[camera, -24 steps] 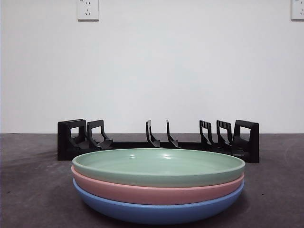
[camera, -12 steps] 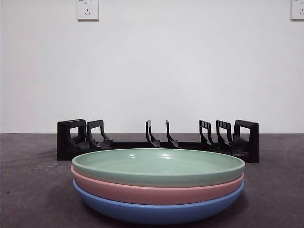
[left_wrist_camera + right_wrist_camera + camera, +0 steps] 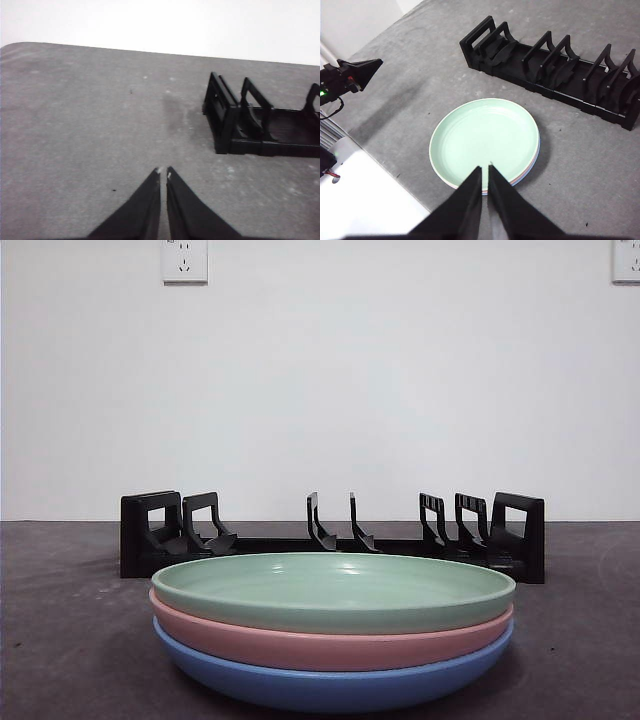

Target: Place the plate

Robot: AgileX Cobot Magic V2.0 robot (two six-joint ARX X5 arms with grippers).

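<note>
Stacking three high on the grey table (image 3: 60, 640), green plate (image 3: 335, 590) on pink plate (image 3: 330, 648) on blue plate (image 3: 330, 685), black rack (image 3: 330, 538) behind them empty, right gripper (image 3: 485, 169) above the stack, jaws closed, left gripper (image 3: 163, 172) closed above bare table near the rack's end.

A mint-green plate (image 3: 335, 590) tops a pink plate (image 3: 330, 645) and a blue plate (image 3: 335, 688). The slotted dish rack (image 3: 335, 537) is black, the table (image 3: 70, 640) mottled dark grey, the wall (image 3: 330, 380) white.
</note>
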